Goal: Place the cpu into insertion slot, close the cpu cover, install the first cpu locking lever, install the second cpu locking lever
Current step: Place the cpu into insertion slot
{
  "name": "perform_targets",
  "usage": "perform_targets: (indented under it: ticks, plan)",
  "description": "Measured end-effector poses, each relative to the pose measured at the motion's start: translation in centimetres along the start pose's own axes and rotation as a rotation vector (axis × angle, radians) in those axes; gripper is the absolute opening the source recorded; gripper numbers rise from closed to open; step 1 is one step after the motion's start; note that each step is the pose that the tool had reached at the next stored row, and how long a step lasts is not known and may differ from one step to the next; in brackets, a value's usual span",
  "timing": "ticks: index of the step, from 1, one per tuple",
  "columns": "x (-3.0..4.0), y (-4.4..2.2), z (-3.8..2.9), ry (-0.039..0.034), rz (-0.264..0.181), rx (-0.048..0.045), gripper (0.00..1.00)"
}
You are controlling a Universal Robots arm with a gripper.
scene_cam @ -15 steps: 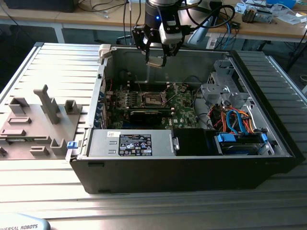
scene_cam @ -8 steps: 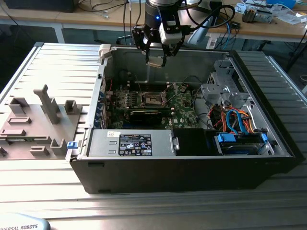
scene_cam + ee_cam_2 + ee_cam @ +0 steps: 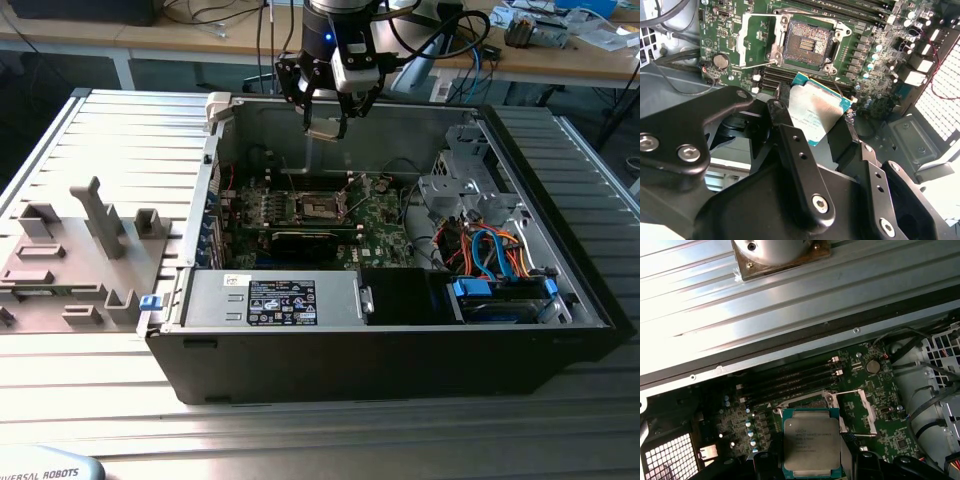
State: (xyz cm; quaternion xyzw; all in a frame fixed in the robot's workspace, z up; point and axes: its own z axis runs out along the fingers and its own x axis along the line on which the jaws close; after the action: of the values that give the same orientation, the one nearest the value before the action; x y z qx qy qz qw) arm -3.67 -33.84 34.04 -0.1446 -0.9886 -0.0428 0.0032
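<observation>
1. The gripper [image 3: 327,128] hangs over the far side of the open computer case [image 3: 400,350], with its jaws drawn in narrow on two opposite edges of the cpu [image 3: 322,131]
2. In the second wrist view the cpu [image 3: 815,112] sits between the black fingers [image 3: 782,97] with its dull metal top towards the wrist; holding it by the edges, I judge, keeps the underside free for seating
3. The insertion slot [image 3: 806,44] lies well below the chip and has nothing in it, its dark contact field bare
4. In the first wrist view the chip [image 3: 812,445] covers most of the slot [image 3: 810,402], but the second wrist view shows it is not yet lined up above it
5. The cpu cover [image 3: 749,31] is swung open beside the slot, and a thin wire lever [image 3: 762,15] lies released along it, so the recess is open from above
6. The case holds the green board [image 3: 725,30] on its floor, a labelled power supply [image 3: 280,300] along its near wall, and blue and orange cables [image 3: 490,250] at the exterior view's right
7. Outside the case, at the exterior view's left, is a grey fixture tray [image 3: 60,290] with moulded stands
</observation>
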Motion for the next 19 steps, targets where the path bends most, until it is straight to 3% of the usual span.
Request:
perform_targets:
  ticks: [19]
  plan:
    - [0.00,0.00,0.00,-0.0008,0.010,-0.0001,0.54]
